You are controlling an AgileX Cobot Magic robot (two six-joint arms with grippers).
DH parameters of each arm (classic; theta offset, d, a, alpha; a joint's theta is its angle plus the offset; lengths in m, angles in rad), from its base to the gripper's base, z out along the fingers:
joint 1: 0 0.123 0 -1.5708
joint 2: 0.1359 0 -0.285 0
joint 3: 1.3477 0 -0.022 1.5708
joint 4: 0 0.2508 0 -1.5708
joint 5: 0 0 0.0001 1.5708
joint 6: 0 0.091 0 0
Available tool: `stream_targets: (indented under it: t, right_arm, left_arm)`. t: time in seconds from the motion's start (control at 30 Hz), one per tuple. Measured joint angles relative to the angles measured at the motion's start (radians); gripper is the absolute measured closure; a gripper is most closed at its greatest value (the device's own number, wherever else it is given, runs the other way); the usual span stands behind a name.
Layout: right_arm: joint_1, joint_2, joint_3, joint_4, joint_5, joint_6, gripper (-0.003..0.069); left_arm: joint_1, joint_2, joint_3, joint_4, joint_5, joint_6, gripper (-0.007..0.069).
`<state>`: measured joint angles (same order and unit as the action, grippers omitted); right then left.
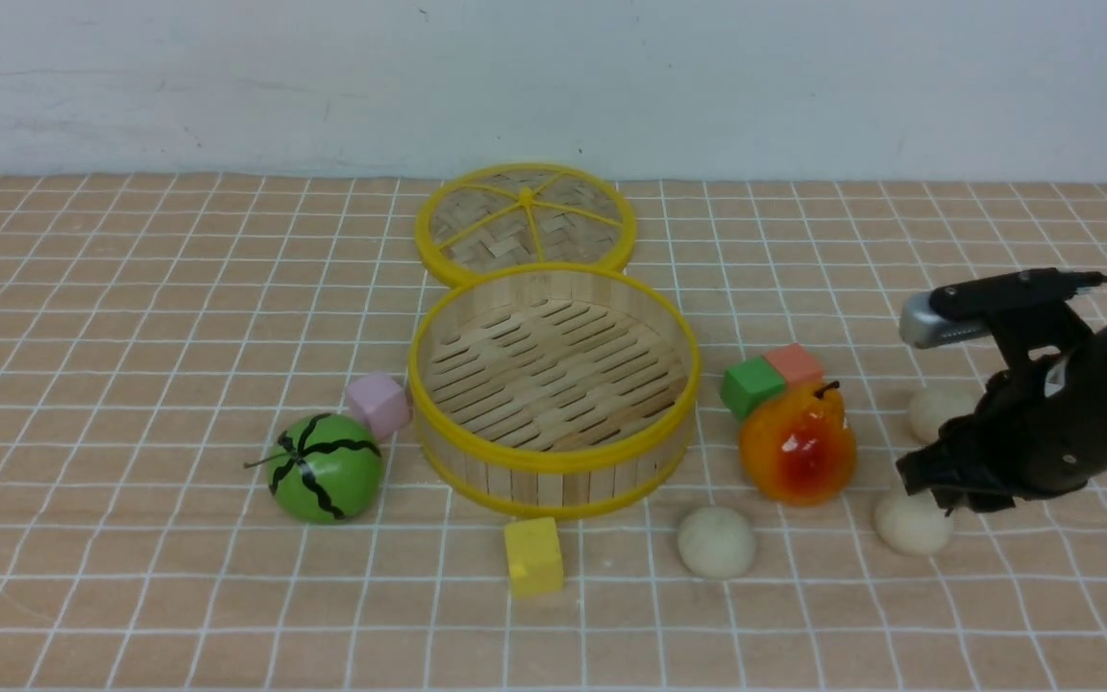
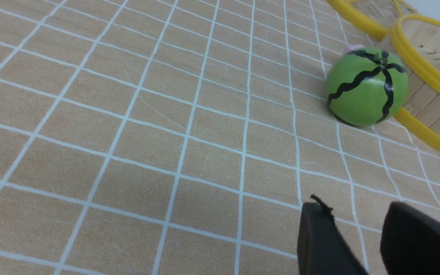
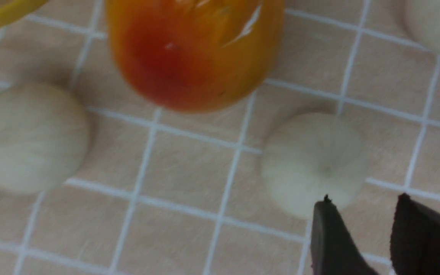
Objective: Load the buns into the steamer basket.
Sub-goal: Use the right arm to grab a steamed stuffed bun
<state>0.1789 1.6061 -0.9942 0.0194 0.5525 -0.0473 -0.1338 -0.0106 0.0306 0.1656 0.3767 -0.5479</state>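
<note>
The steamer basket (image 1: 553, 459) stands in the middle of the table, with nothing in it. Three off-white buns lie on the cloth to its right: one in front (image 1: 717, 541), one further right (image 1: 914, 524) and one behind that (image 1: 938, 411). My right gripper (image 1: 933, 492) hangs just above the right front bun. In the right wrist view this gripper (image 3: 365, 200) is open and empty, with its fingertips at the edge of that bun (image 3: 313, 162). My left gripper (image 2: 353, 206) is open and empty over bare cloth. It does not show in the front view.
A glossy orange-red pear (image 1: 799, 442) stands between the basket and the right buns. Green (image 1: 750, 384) and orange (image 1: 794, 363) cubes lie behind it. A green melon toy (image 1: 325, 468), a pink cube (image 1: 378, 404) and a yellow cube (image 1: 534, 555) lie near the basket. The woven lid (image 1: 525, 221) lies behind it.
</note>
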Motion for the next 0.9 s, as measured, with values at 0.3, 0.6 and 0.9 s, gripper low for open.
stream_targets:
  t: [0.3,0.6,0.9]
  right_arm:
    - [0.0,0.076,-0.015,0.017,-0.07,0.041,0.042]
    - [0.0,0.151,-0.015,0.021,-0.116,0.041,0.042]
    - [0.0,0.157,-0.023,0.02,-0.118,0.041,0.0652]
  left_arm:
    - [0.0,0.0,0.0,0.0,0.0,0.0,0.0386]
    - [0.0,0.0,0.0,0.0,0.0,0.0,0.0386]
    - [0.0,0.0,0.0,0.0,0.0,0.0,0.0386]
